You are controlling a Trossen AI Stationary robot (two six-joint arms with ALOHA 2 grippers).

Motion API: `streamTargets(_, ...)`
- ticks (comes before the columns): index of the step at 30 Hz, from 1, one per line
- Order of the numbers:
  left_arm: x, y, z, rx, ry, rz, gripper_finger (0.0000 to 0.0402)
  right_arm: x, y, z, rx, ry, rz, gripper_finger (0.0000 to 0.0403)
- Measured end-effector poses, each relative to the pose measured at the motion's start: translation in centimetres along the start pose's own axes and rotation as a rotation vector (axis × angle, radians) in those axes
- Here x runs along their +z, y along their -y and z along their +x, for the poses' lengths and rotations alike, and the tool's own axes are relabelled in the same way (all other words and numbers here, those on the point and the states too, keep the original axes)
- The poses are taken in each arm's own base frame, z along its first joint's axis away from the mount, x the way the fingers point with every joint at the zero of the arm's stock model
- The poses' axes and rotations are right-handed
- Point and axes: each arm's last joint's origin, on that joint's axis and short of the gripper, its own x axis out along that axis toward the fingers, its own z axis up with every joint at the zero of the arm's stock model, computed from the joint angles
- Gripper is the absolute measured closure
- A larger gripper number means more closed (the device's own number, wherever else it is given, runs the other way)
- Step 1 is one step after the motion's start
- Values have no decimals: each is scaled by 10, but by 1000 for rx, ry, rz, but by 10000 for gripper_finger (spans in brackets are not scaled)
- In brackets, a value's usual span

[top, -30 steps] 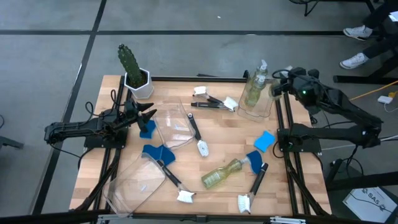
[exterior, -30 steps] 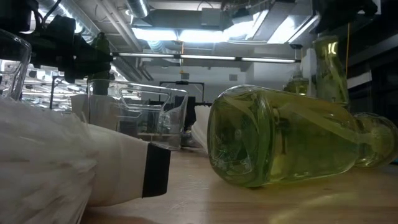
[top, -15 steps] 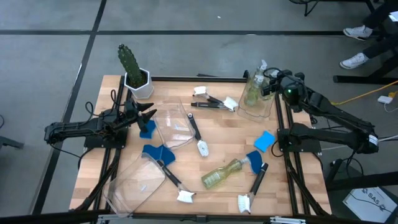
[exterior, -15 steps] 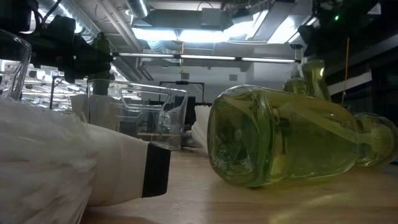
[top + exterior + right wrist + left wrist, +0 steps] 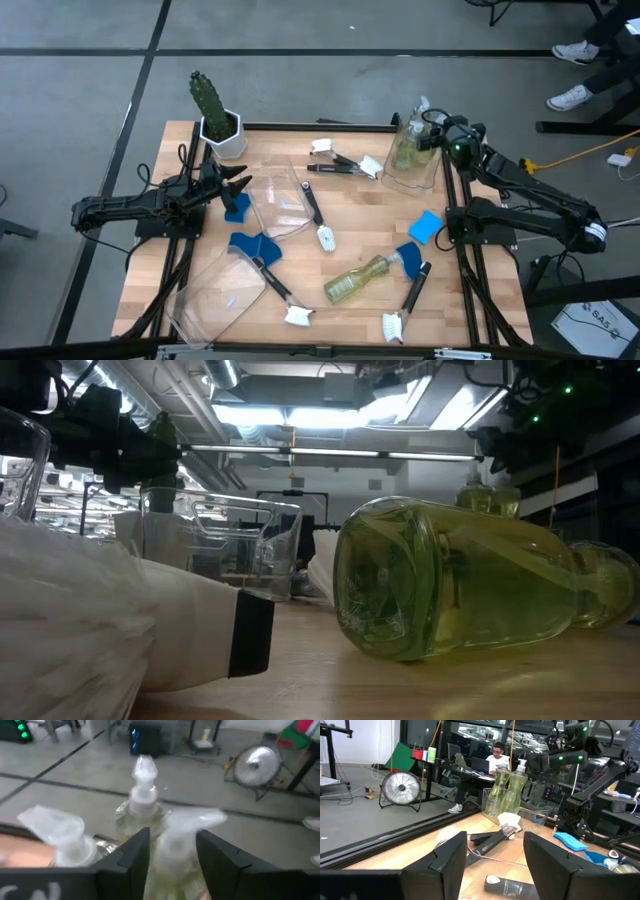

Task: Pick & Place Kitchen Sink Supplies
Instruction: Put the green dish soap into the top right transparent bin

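Note:
My right gripper (image 5: 432, 140) (image 5: 172, 857) is at the table's far right corner, opening around a small clear pump bottle of yellowish-green soap (image 5: 172, 832). That bottle stands among two more soap bottles (image 5: 405, 150) in a clear bin (image 5: 412, 180). Another soap bottle (image 5: 360, 280) (image 5: 450, 585) lies on its side near the table's near edge. Blue sponges (image 5: 425, 226) (image 5: 250, 245) and black-handled brushes (image 5: 315, 212) (image 5: 408, 300) lie flat on the wood. My left gripper (image 5: 243, 180) (image 5: 495, 855) waits open at the left side, just beyond a blue sponge (image 5: 237, 207). My right gripper is letting go of the soap bottle between its two fingers at the neck (image 5: 172, 851), just under the white pump head (image 5: 192, 817). The fingers come roughly level from the table's right side. The bottle is upright, its lower part inside the bin; whether its base rests there is hidden.
A potted cactus (image 5: 212, 110) stands at the far left corner. Two more clear bins lie on the table, one at the middle (image 5: 280, 205) and one tipped at the near left (image 5: 220, 295). Brushes (image 5: 340, 163) lie beside the right bin. Bare wood shows around the table's middle right.
My right gripper has moved toward the table's left edge and downward, over the far right bin. The soap bottle it held has come with it and now sits lower, beside the two other bottles.

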Motion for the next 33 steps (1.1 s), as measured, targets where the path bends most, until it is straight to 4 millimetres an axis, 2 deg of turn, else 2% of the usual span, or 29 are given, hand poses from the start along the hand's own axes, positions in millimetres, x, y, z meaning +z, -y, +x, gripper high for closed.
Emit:
streamTargets(10,0,0,0,0,0,0,212,6,-2,-1,65,11,-61,195)
streamTargets(22,0,0,0,0,0,0,212,27,0,-10,92,57,-168,97)
streamTargets(33,0,0,0,0,0,0,212,63,6,-25,113,142,-82,87)
